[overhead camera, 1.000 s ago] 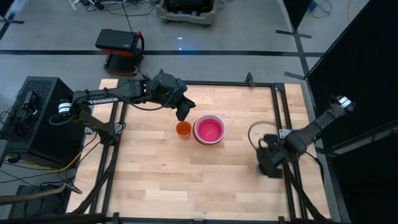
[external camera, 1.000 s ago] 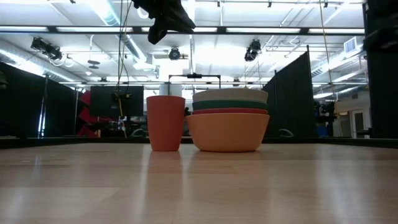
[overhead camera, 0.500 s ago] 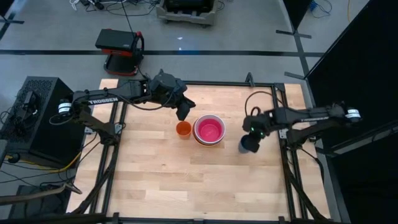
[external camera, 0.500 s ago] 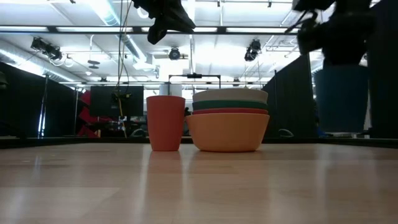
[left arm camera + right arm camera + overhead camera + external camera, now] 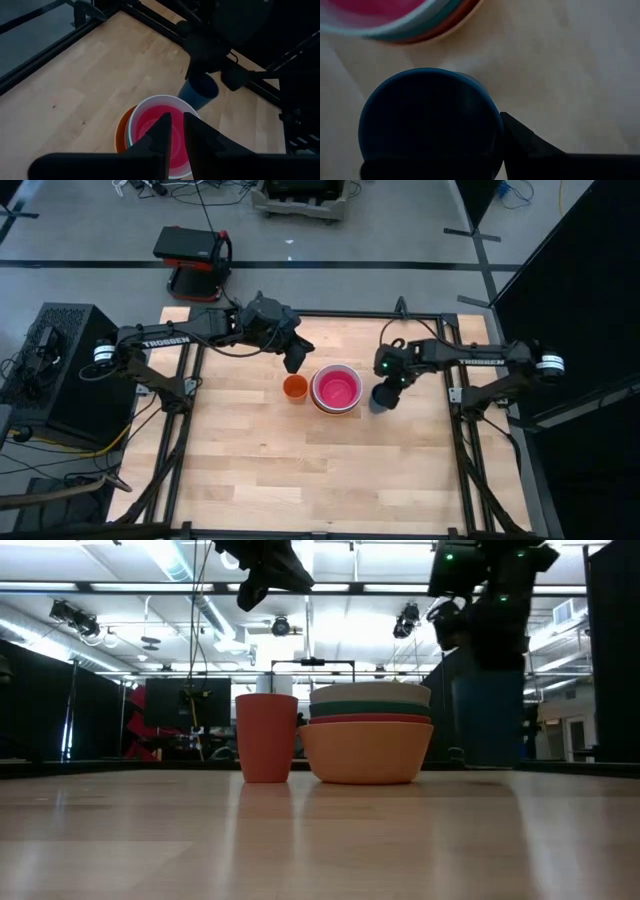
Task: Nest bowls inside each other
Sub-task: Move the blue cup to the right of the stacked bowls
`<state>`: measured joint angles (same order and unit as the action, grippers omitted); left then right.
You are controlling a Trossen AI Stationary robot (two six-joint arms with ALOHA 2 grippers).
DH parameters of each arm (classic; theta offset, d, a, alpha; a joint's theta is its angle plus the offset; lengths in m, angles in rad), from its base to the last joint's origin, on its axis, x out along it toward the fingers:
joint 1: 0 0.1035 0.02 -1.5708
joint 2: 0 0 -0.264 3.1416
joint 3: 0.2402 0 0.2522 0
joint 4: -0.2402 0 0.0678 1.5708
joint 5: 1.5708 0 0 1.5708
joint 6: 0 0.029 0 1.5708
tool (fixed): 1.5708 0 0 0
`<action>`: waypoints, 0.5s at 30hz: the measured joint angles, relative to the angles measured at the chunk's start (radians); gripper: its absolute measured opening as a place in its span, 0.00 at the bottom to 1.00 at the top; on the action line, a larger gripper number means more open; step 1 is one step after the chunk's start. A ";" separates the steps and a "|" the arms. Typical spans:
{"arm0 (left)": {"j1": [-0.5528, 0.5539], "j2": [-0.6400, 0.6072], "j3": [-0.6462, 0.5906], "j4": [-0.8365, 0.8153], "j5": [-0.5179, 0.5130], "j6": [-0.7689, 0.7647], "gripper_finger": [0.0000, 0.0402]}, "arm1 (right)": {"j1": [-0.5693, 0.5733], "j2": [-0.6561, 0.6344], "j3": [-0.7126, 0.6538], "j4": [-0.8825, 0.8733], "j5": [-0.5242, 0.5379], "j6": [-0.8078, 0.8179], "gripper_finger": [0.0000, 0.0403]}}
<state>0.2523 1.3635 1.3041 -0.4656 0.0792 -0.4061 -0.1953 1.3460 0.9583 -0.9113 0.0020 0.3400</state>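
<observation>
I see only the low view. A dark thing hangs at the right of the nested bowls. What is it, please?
Observer: It is a dark blue cup, held by the right gripper. It is beside the yellow-orange bowl and does not touch it.
Operator: Is something inside the white bowl?
Observer: Yes. The pink bowl sits nested in the white bowl.
Operator: Where is the left gripper over the table?
Observer: The left gripper hovers just beyond the orange cup, toward the table's back edge, holding nothing.
</observation>
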 joint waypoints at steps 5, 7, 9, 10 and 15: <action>0.000 0.000 0.000 0.000 0.000 -0.002 0.09 | -0.014 0.059 0.055 -0.018 0.074 -0.065 0.00; 0.000 0.000 0.000 -0.001 0.000 -0.002 0.09 | -0.015 0.078 0.067 -0.020 0.084 -0.084 0.00; 0.000 0.000 0.000 0.000 -0.002 0.001 0.09 | -0.015 0.085 0.072 -0.019 0.085 -0.089 0.00; 0.000 0.000 0.000 0.000 -0.003 0.002 0.09 | -0.014 0.086 0.072 -0.018 0.084 -0.090 0.00; 0.000 0.000 0.000 -0.001 -0.011 0.011 0.09 | -0.013 0.095 0.075 -0.014 0.080 -0.097 0.00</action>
<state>0.2523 1.3632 1.3041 -0.4663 0.0683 -0.3949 -0.2079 1.4405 1.0329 -0.9249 0.0824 0.2435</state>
